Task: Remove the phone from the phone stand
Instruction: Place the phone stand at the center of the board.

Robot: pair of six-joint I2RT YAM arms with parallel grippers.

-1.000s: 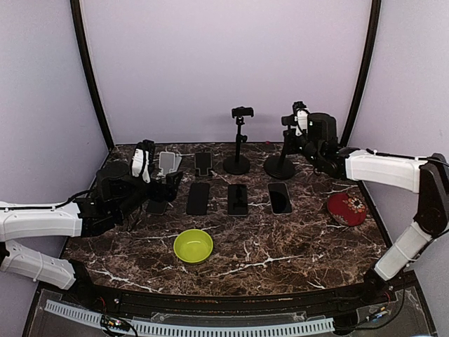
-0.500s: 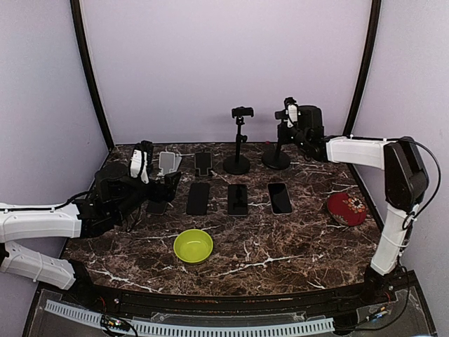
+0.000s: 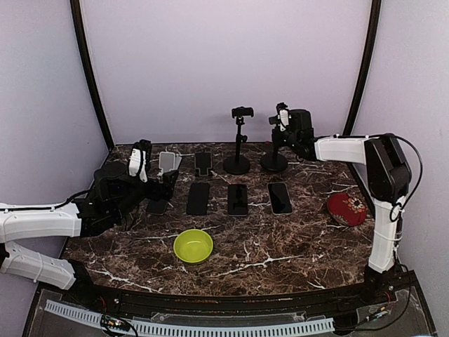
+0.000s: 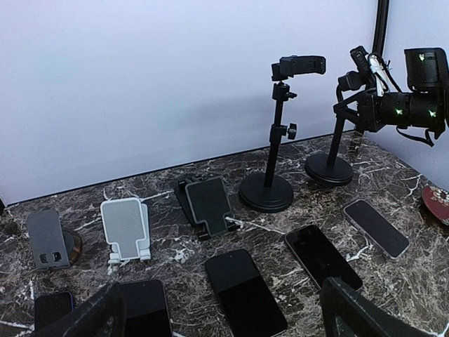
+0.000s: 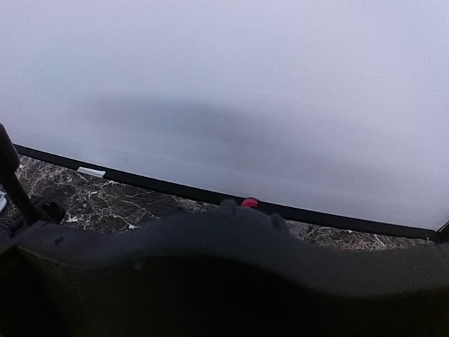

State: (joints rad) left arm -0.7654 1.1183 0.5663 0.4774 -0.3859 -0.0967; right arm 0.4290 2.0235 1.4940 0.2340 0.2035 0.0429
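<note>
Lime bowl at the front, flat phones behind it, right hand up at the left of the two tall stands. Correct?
No: the top external view shows the right hand at the right tall stand, not the left tall stand. The lime bowl and the flat phones are as stated.

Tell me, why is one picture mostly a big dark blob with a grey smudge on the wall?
Right wrist view: the dark blob sits very near the lens, so it blurs; the smudge on the wall is probably a soft shadow. Left wrist view: sharp and evenly lit. Top view: evenly lit, no strong glare.
</note>
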